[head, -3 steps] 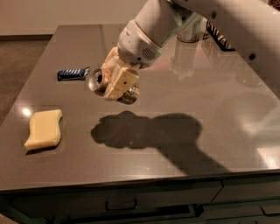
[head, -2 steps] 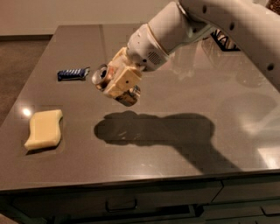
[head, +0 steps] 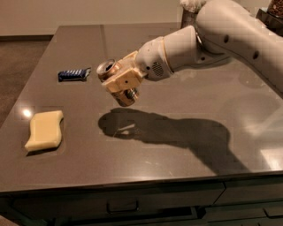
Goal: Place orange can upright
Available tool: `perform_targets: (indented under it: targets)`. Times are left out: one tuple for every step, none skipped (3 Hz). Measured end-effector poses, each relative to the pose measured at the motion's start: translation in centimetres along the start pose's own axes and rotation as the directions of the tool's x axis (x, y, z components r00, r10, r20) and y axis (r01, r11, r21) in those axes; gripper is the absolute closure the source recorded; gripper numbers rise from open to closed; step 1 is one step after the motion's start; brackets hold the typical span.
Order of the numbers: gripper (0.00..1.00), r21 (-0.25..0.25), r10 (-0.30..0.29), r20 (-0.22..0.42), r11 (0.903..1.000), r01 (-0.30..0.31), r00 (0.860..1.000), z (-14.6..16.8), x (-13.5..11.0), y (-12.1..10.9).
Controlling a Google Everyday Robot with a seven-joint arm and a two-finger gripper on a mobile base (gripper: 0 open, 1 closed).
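The orange can (head: pixel 111 69) is held tilted in the air above the middle of the grey table (head: pixel 185 114). Only its silver top end, turned up and to the left, and its lower end (head: pixel 128 97) show past the fingers. My gripper (head: pixel 120 82) is shut on the can across its body, with cream fingers (head: pixel 124 78) covering most of it. The white arm reaches in from the upper right. The can hangs well above the table, and its shadow lies below it.
A yellow sponge (head: pixel 44 130) lies near the front left edge. A blue wrapped snack (head: pixel 73 74) lies on the left, beyond the can. A grey tin with white tufts (head: pixel 189 12) stands at the back behind the arm. The table's front edge runs along the bottom.
The arm has swung so the wrist now comes in more from the right. The can stays in the gripper at about the same spot and height, its silver top turned more upward.
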State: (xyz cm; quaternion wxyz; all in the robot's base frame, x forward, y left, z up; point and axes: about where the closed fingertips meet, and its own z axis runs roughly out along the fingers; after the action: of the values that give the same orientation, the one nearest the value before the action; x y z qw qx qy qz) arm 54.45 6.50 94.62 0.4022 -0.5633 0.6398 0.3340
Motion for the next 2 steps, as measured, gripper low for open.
perform_targets:
  targets:
    - [1.00,0.039,0.041,0.053,0.9983,-0.043,0.998,0.05,0.02,-0.66]
    - [0.94,0.024,0.089,0.127,0.9954,-0.093,0.988,0.53,0.71,-1.13]
